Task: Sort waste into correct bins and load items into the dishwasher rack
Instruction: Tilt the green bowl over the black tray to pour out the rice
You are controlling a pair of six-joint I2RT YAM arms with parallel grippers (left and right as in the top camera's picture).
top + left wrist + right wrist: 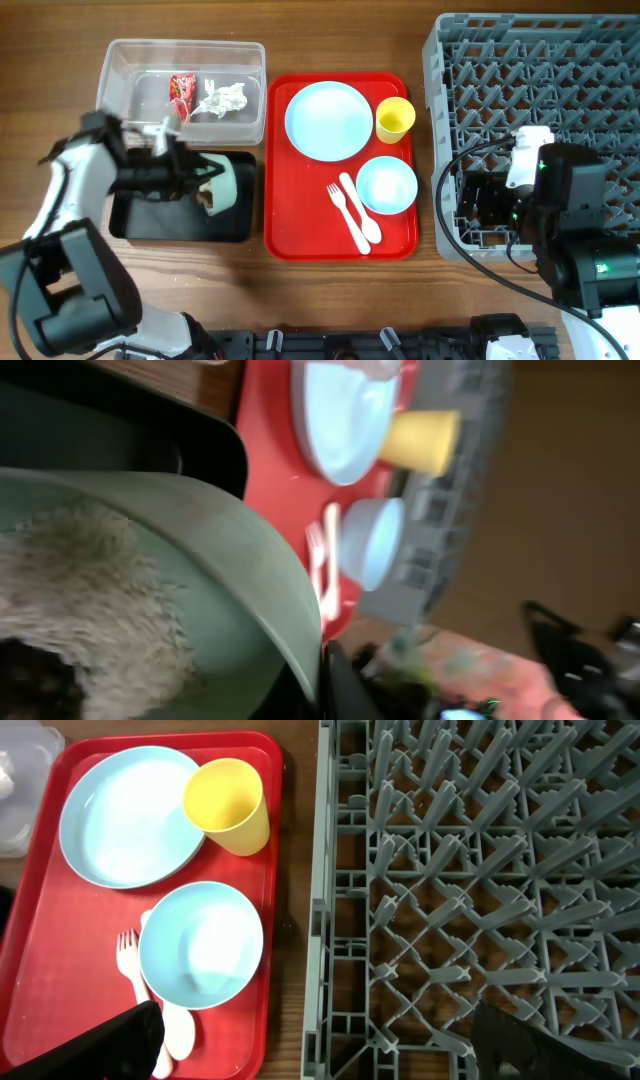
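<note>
Starting at the left, I'm looking at the clear tub [130, 60], with the red wrapper [182, 90] and the napkin [222, 98] lying inside it. Just below, my left gripper [200, 182] is reaching in from the left. It is clamped on the rim of the pale green bowl [232, 183], which is tipped on its side above the black tray [170, 225]. The bowl's mouth is facing left and down toward the tray. On the left wrist view I'm seeing the rice crumbs [110, 610] and the brown lump [30, 680] clinging inside the bowl, so I'm judging the dump as not finished; more tilt looks needed.

Moving right, the red serving tray [300, 220] is carrying the plate [328, 120], yellow cup [394, 118], small blue bowl [387, 185], fork [338, 198] and spoon [360, 215]. The cutlery is lying diagonally, side by side.

Furthest right, the dishwasher rack [560, 60] is sitting well apart from the green bowl, across the whole red tray. My right gripper [315, 1020] is hanging over the rack's left edge, fingers spread wide and empty, and it is the nearer arm for those dishes.
</note>
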